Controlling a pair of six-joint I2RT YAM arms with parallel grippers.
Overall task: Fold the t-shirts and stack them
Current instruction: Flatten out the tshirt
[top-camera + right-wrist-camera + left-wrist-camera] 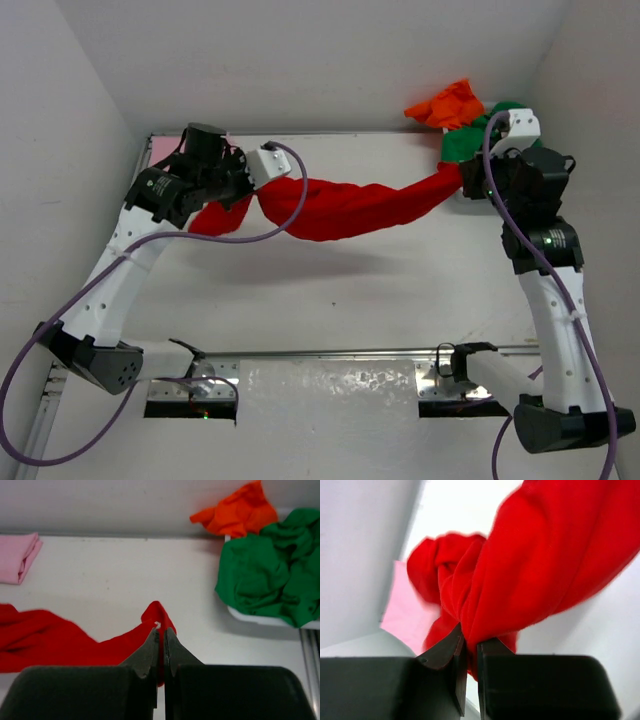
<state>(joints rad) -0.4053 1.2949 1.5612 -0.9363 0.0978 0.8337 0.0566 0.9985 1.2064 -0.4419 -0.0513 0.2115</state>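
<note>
The red t-shirt [345, 207] hangs twisted like a rope above the table, stretched between both grippers. My left gripper [238, 196] is shut on a bunched end of the red t-shirt [530, 565]; the cloth is pinched between the jaws of the left gripper [470, 647]. My right gripper [161, 632] is shut on the other end, a thin red corner [159, 616], near the basket [468, 182]. The pink t-shirt [17, 557] lies folded at the far left [160, 150]. The green t-shirt [270, 575] and the orange t-shirt [237, 512] sit crumpled at the far right.
A white basket [260, 620] at the far right corner holds the green and orange shirts [450, 103]. Grey walls close in the table on the left, back and right. Purple cables [300, 205] loop from both arms. A metal rail [330, 352] runs along the near edge.
</note>
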